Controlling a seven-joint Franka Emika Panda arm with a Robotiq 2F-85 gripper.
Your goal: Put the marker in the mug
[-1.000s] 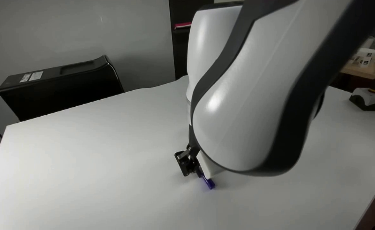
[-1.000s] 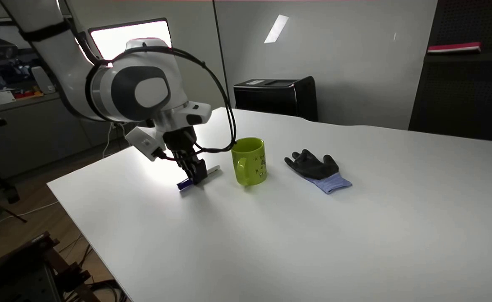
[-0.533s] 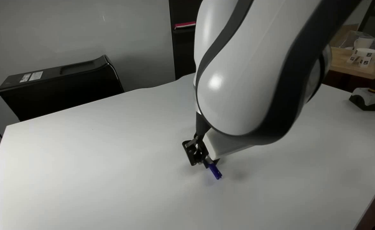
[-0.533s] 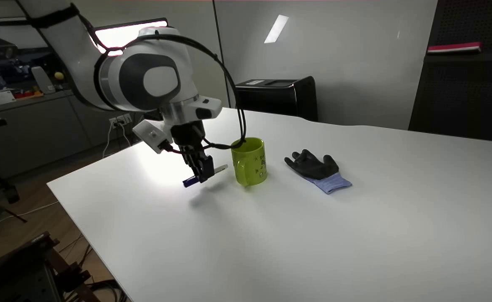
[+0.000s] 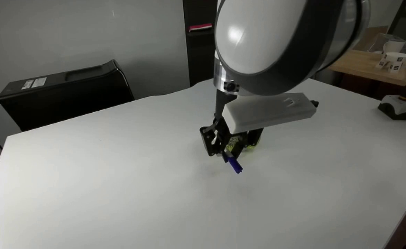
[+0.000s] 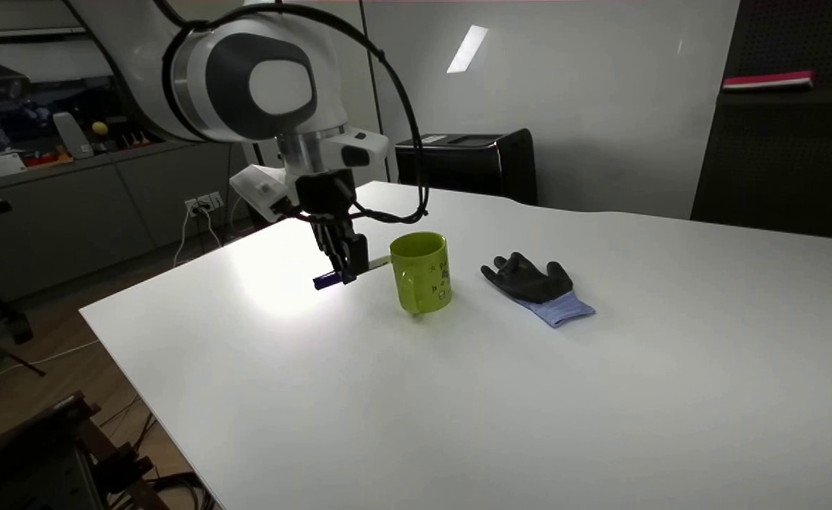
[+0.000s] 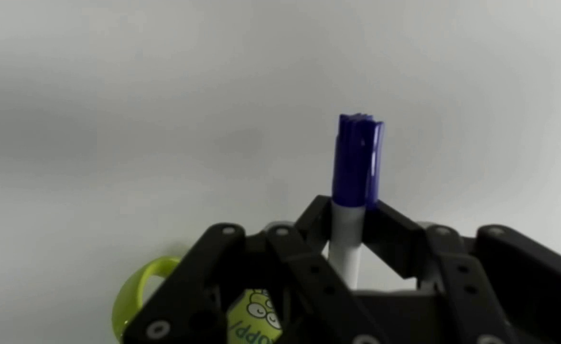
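My gripper (image 7: pixel 347 222) is shut on the marker (image 7: pixel 357 162), gripping it just below its blue-purple cap. In an exterior view the marker (image 6: pixel 327 280) is held above the table, nearly level and slightly tilted. Its white end (image 6: pixel 379 262) points at the mug's upper side, near the rim. I cannot tell if they touch. The lime-green mug (image 6: pixel 423 280) stands upright, with nothing visible in it. In the wrist view the mug (image 7: pixel 254 317) is at the bottom left, mostly behind the gripper. In an exterior view the gripper hides most of the mug (image 5: pixel 233 142).
A black glove with a blue cuff (image 6: pixel 533 283) lies to the right of the mug in an exterior view. A cable loop (image 6: pixel 416 127) hangs from the arm above the mug. A black box (image 5: pixel 68 93) stands past the table's far edge. A white-and-black button box (image 5: pixel 400 107) sits near the table's edge.
My gripper has lifted the marker off the table and moved it slightly toward the mug. It was closed around the marker at table height one second ago. The mug and glove have not moved.
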